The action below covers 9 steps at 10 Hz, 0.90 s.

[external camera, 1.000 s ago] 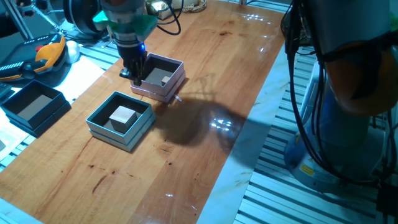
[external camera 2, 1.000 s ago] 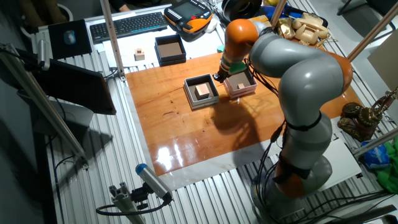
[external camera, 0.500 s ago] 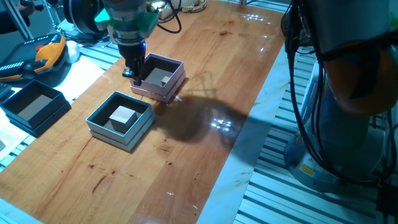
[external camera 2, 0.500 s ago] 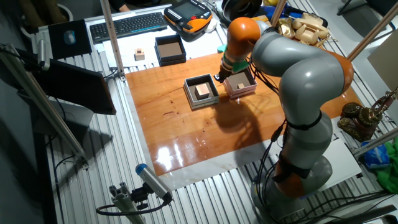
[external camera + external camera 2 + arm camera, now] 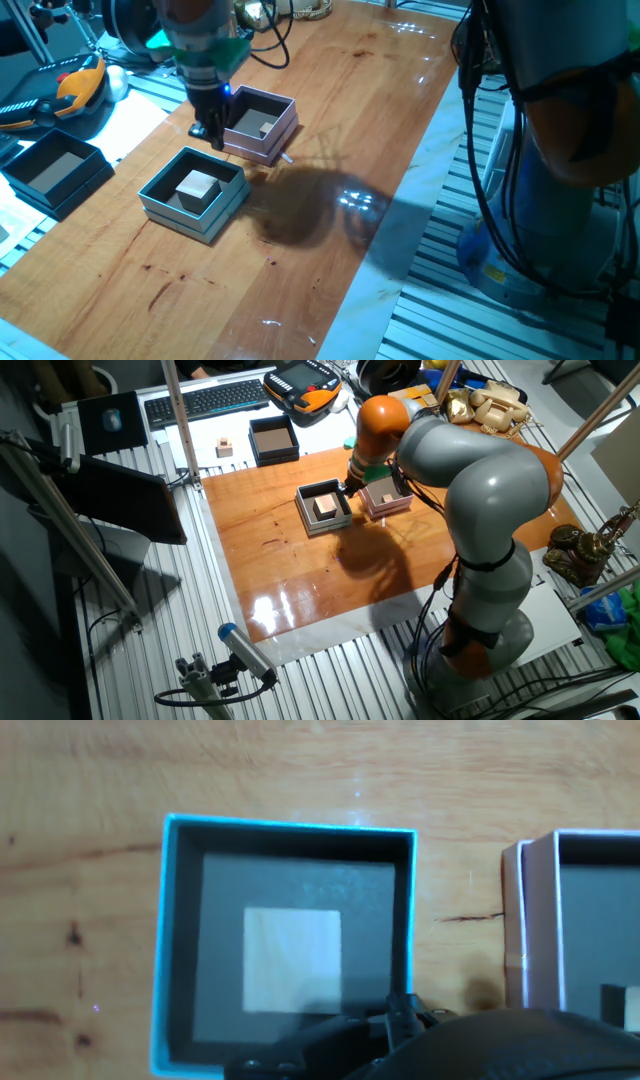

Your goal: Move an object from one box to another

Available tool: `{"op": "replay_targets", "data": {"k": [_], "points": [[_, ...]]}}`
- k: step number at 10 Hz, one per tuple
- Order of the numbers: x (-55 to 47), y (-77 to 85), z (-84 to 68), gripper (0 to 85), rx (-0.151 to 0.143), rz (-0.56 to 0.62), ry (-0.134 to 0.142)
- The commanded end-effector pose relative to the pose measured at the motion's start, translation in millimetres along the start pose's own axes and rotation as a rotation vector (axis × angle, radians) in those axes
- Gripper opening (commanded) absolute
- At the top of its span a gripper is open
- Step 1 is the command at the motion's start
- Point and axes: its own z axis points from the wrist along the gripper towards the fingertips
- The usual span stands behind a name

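Observation:
The teal-blue box [image 5: 150, 196] sits on the wooden table with a pale wooden block [image 5: 197, 186] inside it. The pink-lilac box [image 5: 283, 128] stands just behind it and holds a smaller block [image 5: 265, 127]. My gripper [image 5: 211, 132] hangs low over the gap between the two boxes, by the pink box's left wall, shut and holding nothing. In the other fixed view the gripper [image 5: 348, 484] is between the teal box [image 5: 305, 510] and the pink box [image 5: 385, 508]. The hand view looks down on the teal box [image 5: 290, 824], its block [image 5: 292, 960] and the pink box's edge [image 5: 528, 920].
A black square box [image 5: 55, 170] with a brown inside sits off the table at the left, also visible in the other fixed view [image 5: 273, 438]. An orange-and-black handset [image 5: 70, 90] lies behind it. The robot's base [image 5: 560, 150] stands at the right.
My gripper has moved from over the pink box's left edge towards the teal box. Both blocks and both boxes have stayed in place.

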Motion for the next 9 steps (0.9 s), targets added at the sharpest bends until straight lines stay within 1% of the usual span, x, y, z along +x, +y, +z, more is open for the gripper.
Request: {"op": "replay_targets", "data": {"k": [1,2,3,4,5,6,7,9], "points": [[-2.7,7.1,-0.5,0.0,0.005,0.037,0.001],[-6.9,15.7,-1.1,0.0,0.013,0.037,0.004],[-10.6,24.4,1.3,0.0,0.014,0.042,0.007],[-10.1,30.7,6.9,0.0,0.024,0.045,-0.002],[-8.5,34.6,13.2,0.0,0.025,0.047,-0.016],[-8.0,36.3,17.3,0.0,0.027,0.042,-0.020],[-9.3,37.8,19.4,0.0,0.015,0.043,-0.020],[-13.0,47.2,22.1,0.0,0.032,0.037,-0.020]]}}
